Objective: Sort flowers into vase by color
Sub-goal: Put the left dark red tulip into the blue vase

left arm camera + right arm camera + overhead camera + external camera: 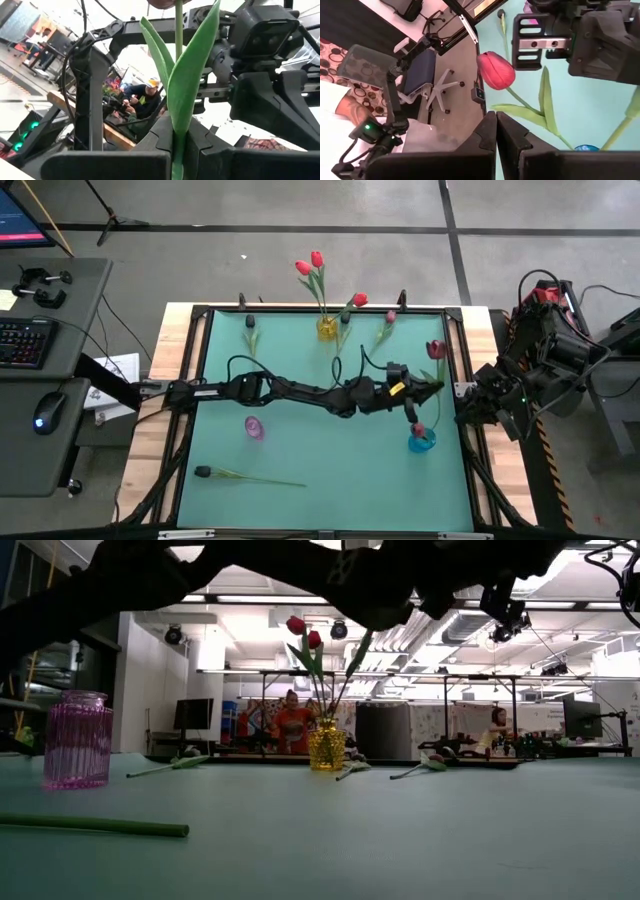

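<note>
My left gripper [428, 390] reaches across the table to its right side and is shut on a crimson tulip. The tulip's head [436, 350] lies toward the far edge. Just nearer stands a blue vase [421, 442] with a pinkish-red head at its mouth. A yellow vase [327, 328] at the far edge holds red tulips. A pink vase [255, 427] stands left of centre. A dark-headed tulip [203, 472] lies flat near the front. My right gripper [496, 145] is shut, holds nothing, and waits beyond the table's right edge. My left gripper pinches the tulip's stem [178, 137] just below its two long leaves [192, 75], between the two fingers. The fingers come from the table's left and lie across the stem. The tulip is lifted off the table, its head leaning toward the far edge. The stem's lower end is hidden.
Three more tulips lie along the far edge [250, 330] [345, 315] [388, 320]. The dark tulip's green stem [95, 826] runs along the near part of the table. People sit in the room behind. The right arm [500, 395] stands close to the blue vase.
</note>
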Controlling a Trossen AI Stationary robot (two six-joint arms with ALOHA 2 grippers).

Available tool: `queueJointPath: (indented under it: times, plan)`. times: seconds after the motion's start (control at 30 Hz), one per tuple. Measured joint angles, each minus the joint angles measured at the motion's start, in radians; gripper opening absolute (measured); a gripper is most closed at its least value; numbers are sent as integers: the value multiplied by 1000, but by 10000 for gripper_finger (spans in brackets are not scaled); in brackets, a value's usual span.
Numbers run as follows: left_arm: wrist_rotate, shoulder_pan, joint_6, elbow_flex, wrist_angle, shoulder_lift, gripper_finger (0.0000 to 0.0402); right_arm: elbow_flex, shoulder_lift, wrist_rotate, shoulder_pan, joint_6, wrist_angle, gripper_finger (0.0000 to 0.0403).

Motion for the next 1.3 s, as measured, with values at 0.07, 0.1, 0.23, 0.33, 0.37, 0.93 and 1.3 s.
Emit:
queueJointPath:
  times: [0.07,0.1,0.23,0.33,0.37,0.93,1.3]
  plan:
    - [0,-2,10,0,11,6,0,0,0,0,0,0,0,0]
    - [0,-4,14,0,13,7,0,0,0,0,0,2,0,0]
    - [31,-8,47,0,-13,7,0,0,0,0,0,7,1,0]
    - [117,-8,103,0,-38,8,0,0,0,0,0,8,1,0]
    - [139,-8,109,0,-41,8,0,0,0,0,0,8,3,0]
    - [207,2,199,0,-134,6,109,0,-1,0,0,9,25,0]
    - [580,46,29,0,-272,-32,253,0,-3,-13,0,8,52,0]
